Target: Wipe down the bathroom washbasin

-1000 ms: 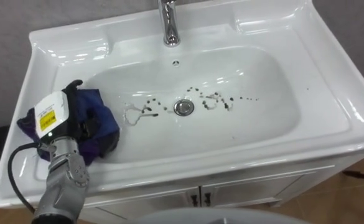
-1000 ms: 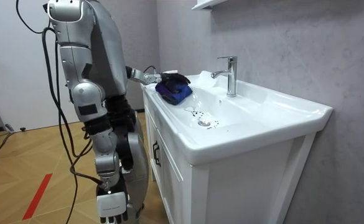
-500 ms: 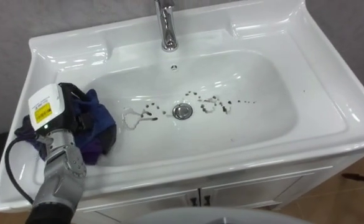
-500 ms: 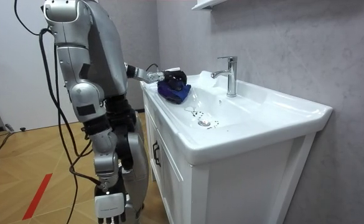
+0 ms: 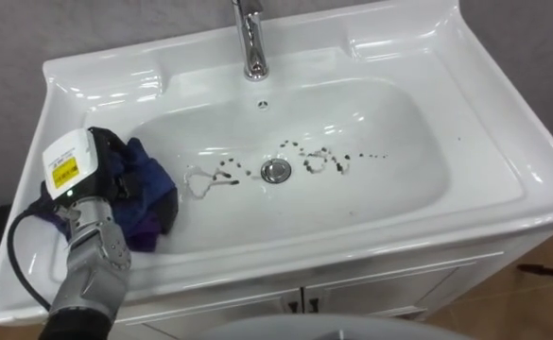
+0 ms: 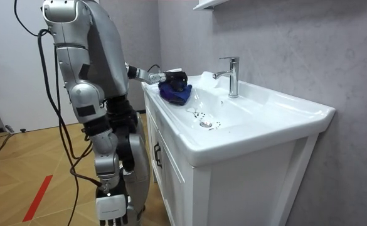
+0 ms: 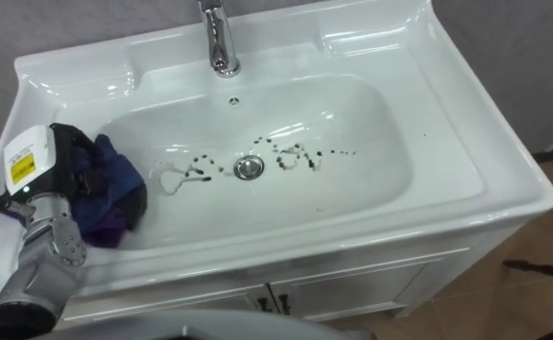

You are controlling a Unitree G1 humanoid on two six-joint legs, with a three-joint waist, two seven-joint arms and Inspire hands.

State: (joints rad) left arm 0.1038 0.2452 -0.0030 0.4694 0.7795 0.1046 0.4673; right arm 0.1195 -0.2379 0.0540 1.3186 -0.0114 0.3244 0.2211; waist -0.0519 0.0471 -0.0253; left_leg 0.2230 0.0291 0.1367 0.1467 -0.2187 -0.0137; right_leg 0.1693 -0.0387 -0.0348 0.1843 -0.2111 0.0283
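L arm fwd, wrist dipped, L hand (image 5: 113,168) fingers curled

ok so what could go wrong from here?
1. The blue cloth is bunched under the left hand on the left slope of the basin; such a narrow wad may miss some of the dark specks.
2. The specks lie on both sides of the drain; a sweep could smear them or push them in.

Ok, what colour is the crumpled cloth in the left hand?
The cloth is dark blue, with a purplish fold low down; the left eye view shows it best.
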